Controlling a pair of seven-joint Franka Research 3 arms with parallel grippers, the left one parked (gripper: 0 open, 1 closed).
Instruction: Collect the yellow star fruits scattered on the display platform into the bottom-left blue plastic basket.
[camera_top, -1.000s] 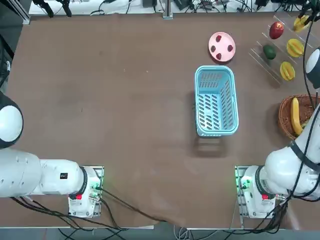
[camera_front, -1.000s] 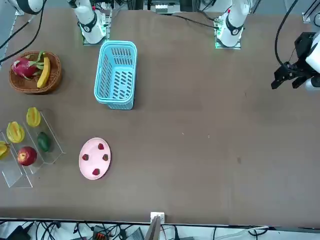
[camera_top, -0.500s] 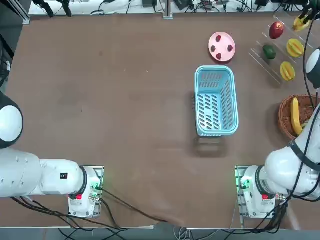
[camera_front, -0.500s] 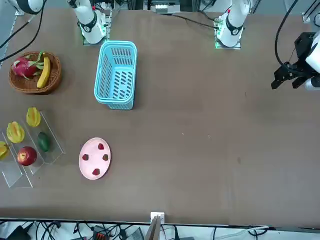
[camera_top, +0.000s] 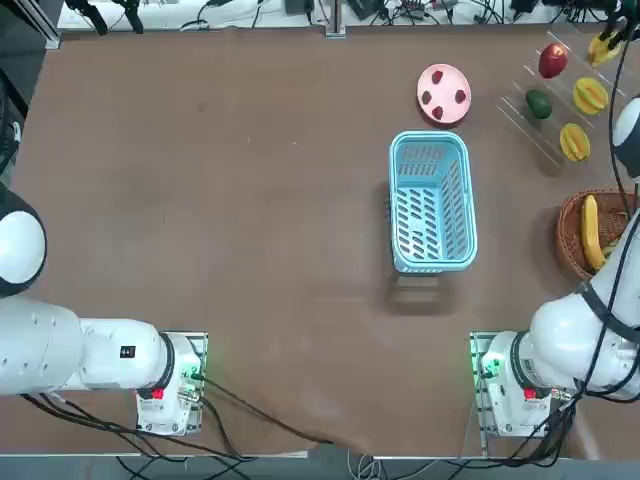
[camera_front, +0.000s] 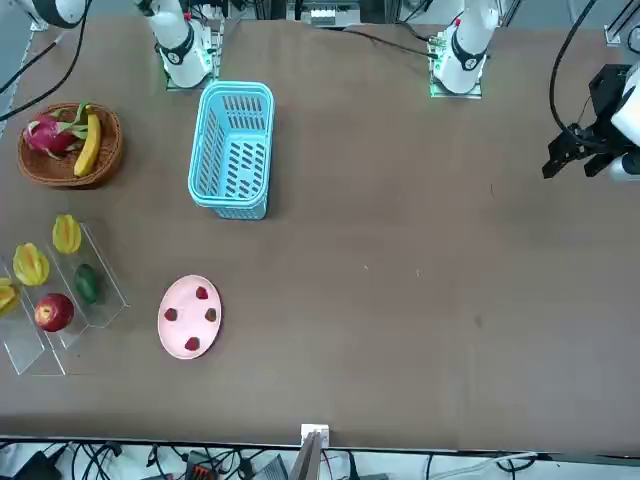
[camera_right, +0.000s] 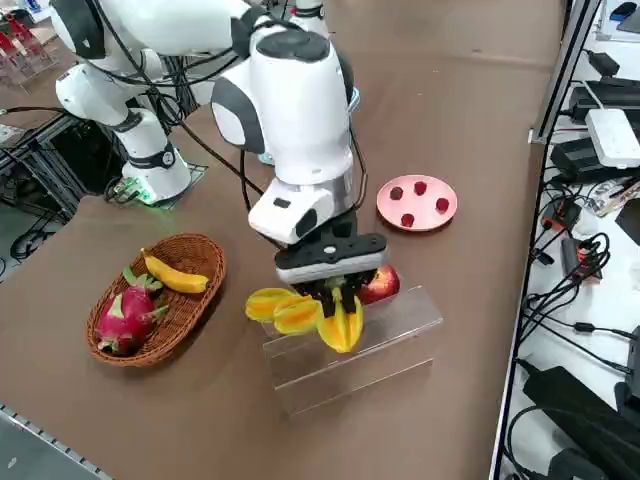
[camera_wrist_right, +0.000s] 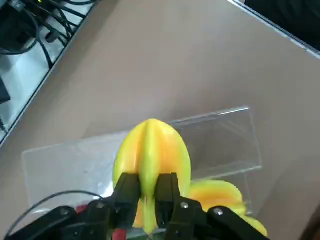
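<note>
Fingers (camera_wrist_right: 167, 187) pinch a star fruit (camera_wrist_right: 151, 160), partly hiding the red apple (camera_right: 379, 285).

On the brown table (camera_top: 250, 200): 1 basket (camera_top: 432, 267), 1 clear rack (camera_right: 350, 378), 1 plate (camera_top: 446, 87), 1 bowl (camera_front: 62, 182).

We see a broad brown tabletop (camera_top: 250, 200) with a slightly glossy finish, where soft light leaves faint pale reflections. Along its far side in the overhead view, we find a white surface (camera_front: 400, 462) strewn with dark cables (camera_right: 575, 330). In the side view, we make out a white box (camera_right: 613, 137) on that surface and a metal rail (camera_right: 545, 120) between it and the brown top. We notice gray floor (camera_top: 45, 70) beyond one corner.
</note>
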